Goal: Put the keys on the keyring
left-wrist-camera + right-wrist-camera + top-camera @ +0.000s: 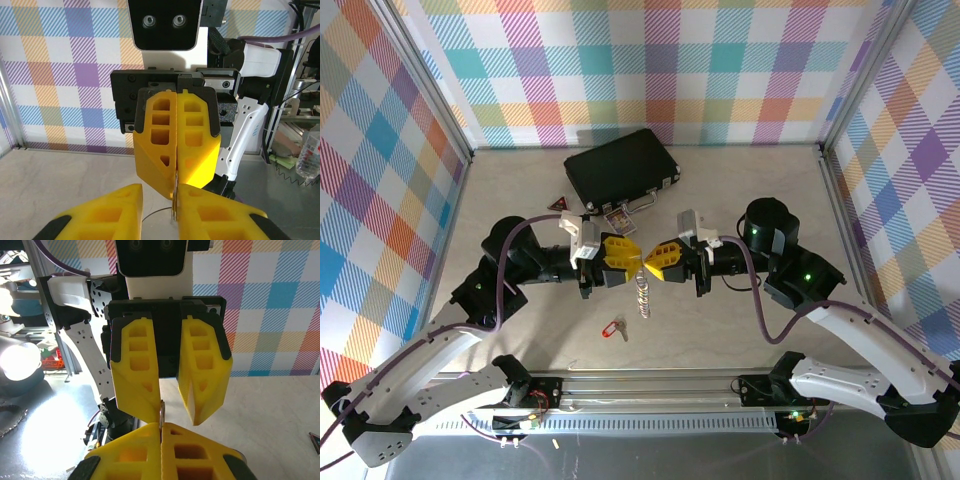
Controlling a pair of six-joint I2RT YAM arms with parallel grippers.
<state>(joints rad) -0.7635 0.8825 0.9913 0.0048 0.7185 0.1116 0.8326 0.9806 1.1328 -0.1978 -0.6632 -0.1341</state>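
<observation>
Your right pincer point(161, 426) is closed tight, its fingers pressed together on the top edge of the keyring point(642, 288), which hangs just below the centre of the top view. Facing it, your left pincer point(630, 256) stands open, one finger just beside the ring's metal edge. The keys point(617, 327) lie on the counter point(740, 190) lower down, just left of the dangling ring, red tag showing. The black case point(620, 167) sits at upper centre.
</observation>
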